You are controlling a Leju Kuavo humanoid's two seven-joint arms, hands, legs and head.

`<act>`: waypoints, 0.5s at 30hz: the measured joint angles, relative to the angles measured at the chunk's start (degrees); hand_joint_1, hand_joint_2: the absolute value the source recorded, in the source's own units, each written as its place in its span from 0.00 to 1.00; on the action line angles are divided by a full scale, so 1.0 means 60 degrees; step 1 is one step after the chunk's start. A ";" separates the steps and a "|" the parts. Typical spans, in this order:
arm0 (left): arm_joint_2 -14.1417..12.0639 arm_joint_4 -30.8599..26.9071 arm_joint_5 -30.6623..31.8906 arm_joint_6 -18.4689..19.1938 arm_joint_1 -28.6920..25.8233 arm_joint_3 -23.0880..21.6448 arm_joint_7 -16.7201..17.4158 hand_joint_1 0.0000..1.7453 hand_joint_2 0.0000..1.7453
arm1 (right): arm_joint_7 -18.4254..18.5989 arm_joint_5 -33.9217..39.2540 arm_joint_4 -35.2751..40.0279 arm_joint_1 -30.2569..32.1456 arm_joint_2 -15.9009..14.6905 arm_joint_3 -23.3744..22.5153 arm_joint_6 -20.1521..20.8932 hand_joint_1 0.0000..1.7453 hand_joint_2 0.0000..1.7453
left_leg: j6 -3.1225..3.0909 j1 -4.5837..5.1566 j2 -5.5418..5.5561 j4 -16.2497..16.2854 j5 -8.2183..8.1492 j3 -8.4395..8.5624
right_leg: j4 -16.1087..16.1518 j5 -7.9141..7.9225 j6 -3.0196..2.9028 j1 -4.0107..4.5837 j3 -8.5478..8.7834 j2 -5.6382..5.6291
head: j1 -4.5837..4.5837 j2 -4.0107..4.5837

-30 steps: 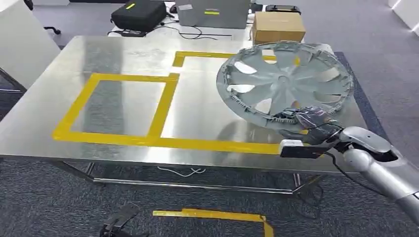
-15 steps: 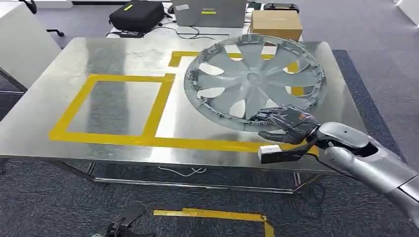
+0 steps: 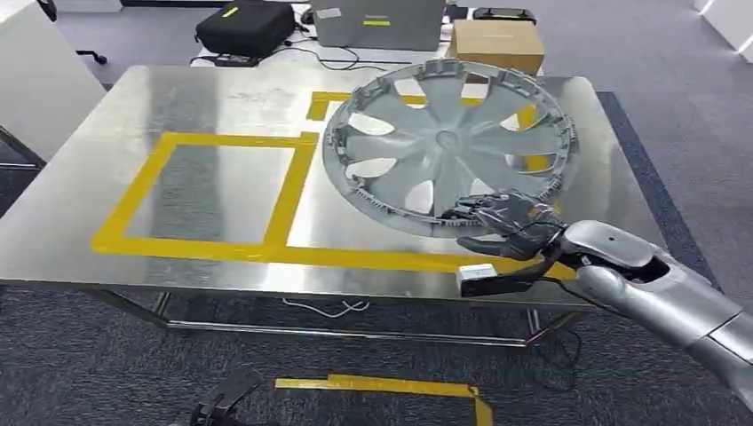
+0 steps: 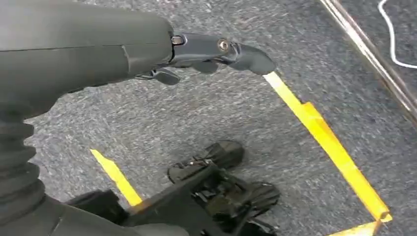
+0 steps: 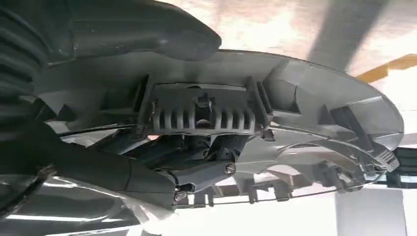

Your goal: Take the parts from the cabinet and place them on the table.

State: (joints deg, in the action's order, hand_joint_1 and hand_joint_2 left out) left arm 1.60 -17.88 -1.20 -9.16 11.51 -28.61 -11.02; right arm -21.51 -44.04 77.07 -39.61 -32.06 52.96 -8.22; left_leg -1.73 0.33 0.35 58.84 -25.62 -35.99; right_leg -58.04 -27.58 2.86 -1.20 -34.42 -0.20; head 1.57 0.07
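my right hand [image 3: 508, 219] grips the near rim of a silver wheel cover [image 3: 448, 146], thumb on one face and fingers [image 5: 196, 174] curled against the ribbed underside, as the right wrist view shows. the wheel cover is tilted, its near edge in my grasp just above the steel table [image 3: 222, 191], its far edge raised; whether any part touches the tabletop i cannot tell. it sits over the right-hand of two yellow tape rectangles [image 3: 293, 191] marked on the table. my left hand [image 4: 211, 51] hangs over the grey carpet [image 4: 236, 113], fingers loosely spread, holding nothing. beyond the table stand a cardboard box [image 3: 495, 43], a black case [image 3: 249, 27] and a grey box [image 3: 377, 22]. yellow floor tape [image 3: 382, 386] lies on the carpet below the table's near edge.
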 joint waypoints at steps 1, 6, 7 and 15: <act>0.0000 0.0000 0.0000 -0.0007 -0.0001 0.0000 -0.0004 0.00 1.00 | 0.0004 0.0018 -0.0011 0.0021 -0.0029 0.0000 -0.0025 1.00 1.00 | -0.0052 -0.0058 -0.0013 -0.0077 0.0040 0.0038 | -0.0092 -0.0115 0.0016 -0.0028 -0.0119 0.0015 | -0.0004 0.0000; -0.0011 0.0000 -0.0004 0.0004 -0.0050 0.0011 -0.0029 0.00 1.00 | 0.0000 0.0058 -0.0029 0.0124 -0.0160 0.0051 -0.0240 1.00 1.00 | -0.0150 -0.0014 -0.0009 -0.0083 0.0045 0.0037 | -0.2867 -0.1350 0.0095 -0.0007 -0.1435 0.0023 | 0.0029 0.0000; -0.0008 0.0000 -0.0007 0.0054 -0.0072 0.0011 -0.0029 0.00 1.00 | 0.0000 0.0069 -0.0033 0.0158 -0.0164 0.0058 -0.0244 1.00 1.00 | -0.0153 -0.0007 -0.0010 -0.0079 0.0043 0.0041 | -0.3049 -0.1296 0.0099 -0.0007 -0.1552 0.0025 | 0.0029 0.0000; -0.0004 0.0000 -0.0029 0.0098 -0.0103 0.0066 -0.0040 0.00 1.00 | 0.0113 0.0186 -0.0062 0.0366 -0.0211 0.0047 -0.0477 1.00 1.00 | 0.0036 0.0053 -0.0014 0.0011 0.0045 -0.0018 | -0.0069 0.0045 -0.0113 0.0066 -0.0099 0.0044 | 0.0025 0.0000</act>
State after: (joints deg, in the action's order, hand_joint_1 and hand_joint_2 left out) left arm 1.57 -17.88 -1.38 -8.57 10.89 -28.22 -11.26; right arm -20.83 -42.93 76.70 -37.42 -33.33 53.24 -11.08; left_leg -1.52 0.65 0.27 58.90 -25.35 -36.10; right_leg -58.46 -27.31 2.19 -0.80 -35.02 0.06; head 1.73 0.07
